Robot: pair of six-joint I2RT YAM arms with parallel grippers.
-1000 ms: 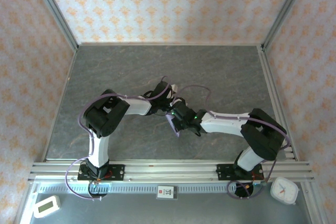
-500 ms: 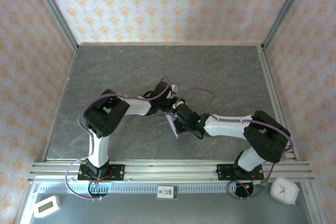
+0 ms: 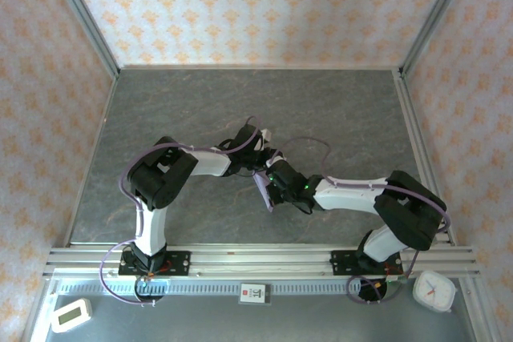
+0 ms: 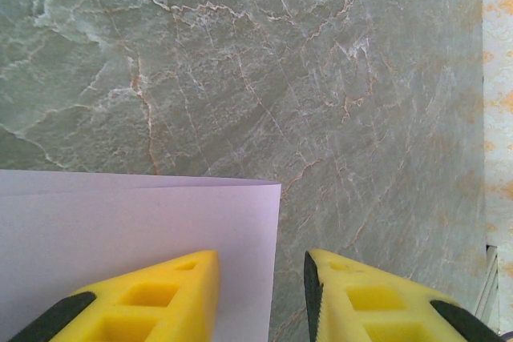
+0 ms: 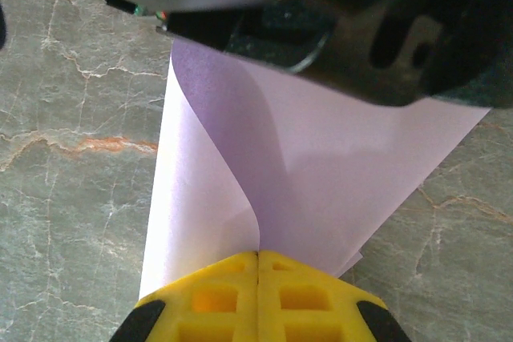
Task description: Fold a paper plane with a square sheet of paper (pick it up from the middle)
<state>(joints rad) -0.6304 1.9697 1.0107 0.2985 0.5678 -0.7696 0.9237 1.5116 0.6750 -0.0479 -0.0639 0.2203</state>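
The right jaws are clenching tight on the square sheet of paper (image 5: 337, 166). In the right wrist view their 2 yellow fingers (image 5: 200, 298) are pressing flush together at the bottom centre of the frame, and the paper is running straight in between them. The left jaws are standing partly apart, released. In the left wrist view 1 yellow finger (image 4: 152, 298) is lying over the sheet at the lower left and the other is sitting over the bare grey surface (image 4: 240, 54) at the lower right. The sheet's straight right edge is running down through the gap between them. Whether that finger is touching the paper I cannot tell.

The sheet is showing as plain pale lilac. In the right wrist view it is curling over on itself: a lighter flap on the left is meeting a shaded panel on the right along a line ending at the pinch. The left arm's dark wrist (image 5: 361, 30) is hanging over its upper edge. In the top view the sheet (image 3: 263, 191) is peeking out as a sliver just below the frame's centre, where the 2 wrists are meeting.

Around that spot the marbled surface is spreading wide toward the upper, left and right parts of the frame, ending at patterned walls (image 3: 240, 6). A metal rail (image 3: 256, 255) is bordering it along the bottom.
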